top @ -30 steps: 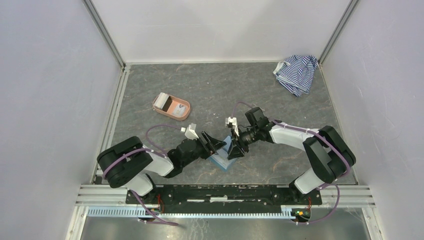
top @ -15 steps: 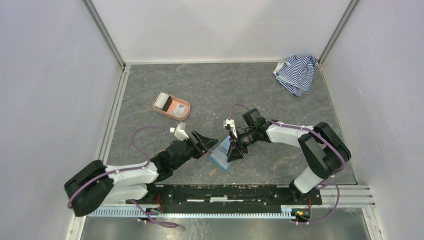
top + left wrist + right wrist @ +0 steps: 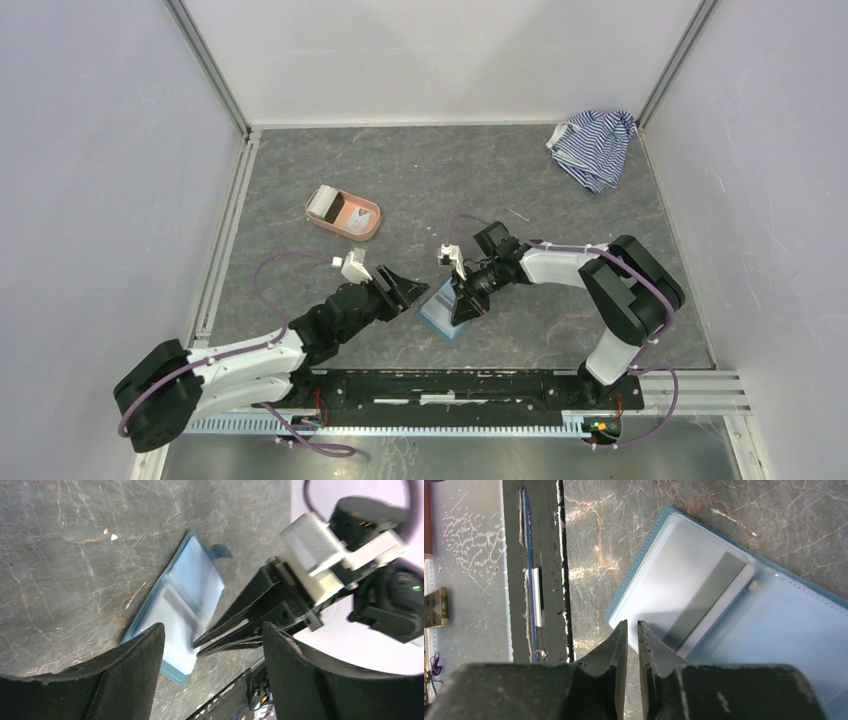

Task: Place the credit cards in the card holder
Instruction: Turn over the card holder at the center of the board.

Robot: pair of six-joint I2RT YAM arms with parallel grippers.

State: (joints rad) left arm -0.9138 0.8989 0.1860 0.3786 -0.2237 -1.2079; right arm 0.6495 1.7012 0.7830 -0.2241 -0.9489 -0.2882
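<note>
**Tray** (image 3: 370, 225) is sitting left of the middle of the counter (image 3: 520, 190), about halfway between the far and near edges. A whitish card (image 3: 322, 201) is lying in its left end. The dark patch beside the card is too small to identify.

**Left gripper** (image 3: 412, 287) is hovering nearer the near edge, just left of the wallet. Its jaws are spread wide with nothing between them. In the left wrist view the wallet is showing in the gap between its fingers (image 3: 135, 670).

**Wallet** (image 3: 438, 312) is lying open and flat close to the near edge, about midway along it. Its pale blue lining is facing up and its snap tab (image 3: 220, 551) is sticking out from one side. A grey strip (image 3: 709, 597) is showing under the clear sleeve by the fold; whether it is a card cannot be told.

**Right gripper** (image 3: 462, 310) is pointing down over the right part of the wallet. Its jaws are drawn together to a narrow slit with nothing visible between them. Whether the tips are touching the lining cannot be told.

**Cloth** (image 3: 592, 148) is lying crumpled in the far right corner.
</note>
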